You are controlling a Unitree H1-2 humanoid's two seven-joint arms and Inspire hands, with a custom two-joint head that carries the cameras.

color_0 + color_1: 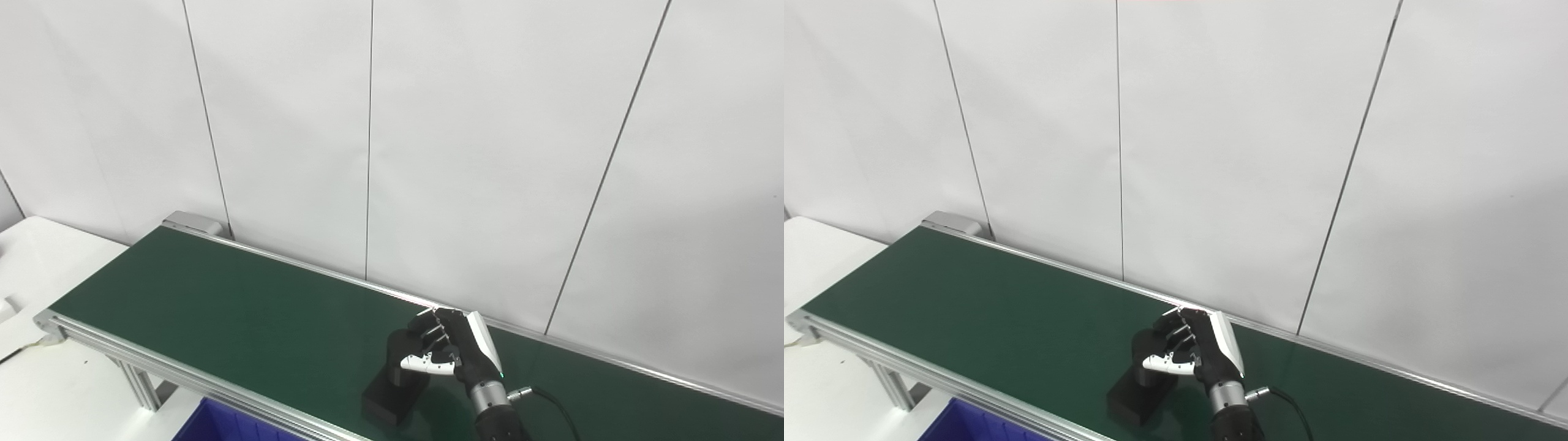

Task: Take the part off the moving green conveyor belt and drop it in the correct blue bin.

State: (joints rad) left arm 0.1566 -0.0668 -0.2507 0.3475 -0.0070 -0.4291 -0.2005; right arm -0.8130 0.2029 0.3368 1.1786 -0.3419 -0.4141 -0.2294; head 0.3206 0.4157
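- Blue bin point(226, 424) shows only as a corner at the bottom edge, left of centre, below the near rail point(184, 375) of the belt; what shows of its inside is bare ribbed wall, and its contents cannot be told.
- Dark green belt point(233, 306) runs from the middle left of the frame down to the lower right, edged by aluminium rails, with a white panelled wall point(429, 153) behind it.
- Black part point(395, 386) lies on the belt at the bottom centre: a matte piece with a blocky, box-like lower end toward the near rail and a rounder end toward the far rail. Finer detail is too dark to make out.
- Right hand point(450, 352) comes up from the bottom edge just right of the part, black with a white back plate. Its fingers point(429, 327) curl over the rounder end and the white-tipped thumb point(425, 364) crosses the part's side, so the hand is partly closed around it. Whether the grip is firm cannot be told; the blocky end rests on the belt.
- Black cable point(545, 398) leaves the wrist toward the lower right.
- White table point(49, 263) fills the left edge in the left eye view, with a small pale thing on it at the frame edge; the right eye view shows less of this table and less of the bin, but more of the wall at right.
- Left hand appears in neither view.
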